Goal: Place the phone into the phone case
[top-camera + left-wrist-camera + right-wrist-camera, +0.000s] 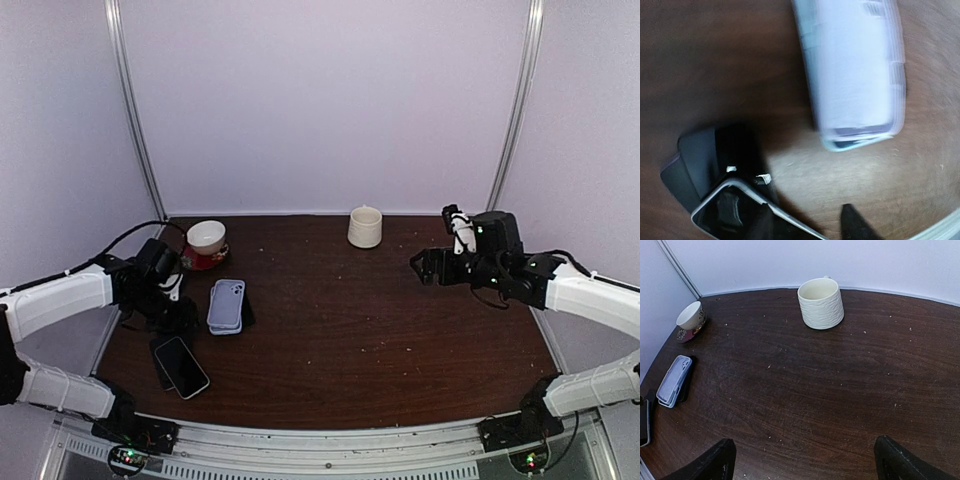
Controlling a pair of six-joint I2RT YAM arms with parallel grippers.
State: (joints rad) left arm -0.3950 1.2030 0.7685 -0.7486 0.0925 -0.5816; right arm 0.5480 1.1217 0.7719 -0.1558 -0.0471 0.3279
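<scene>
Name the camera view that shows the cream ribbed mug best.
Right wrist view: the cream ribbed mug stands close, rim and ribs clear. Top external shows it small and distant; left wrist misses it.

The left hand [172, 305] is down at the left side of the bench [380, 330], just beyond the dark-screened phone [182, 367], which lies face up near the front edge. A lavender case [227, 305] lies just right of that hand. The right hand [424, 266] hovers well apart, on the right, and a cream cup [365, 227] stands at the back
</scene>
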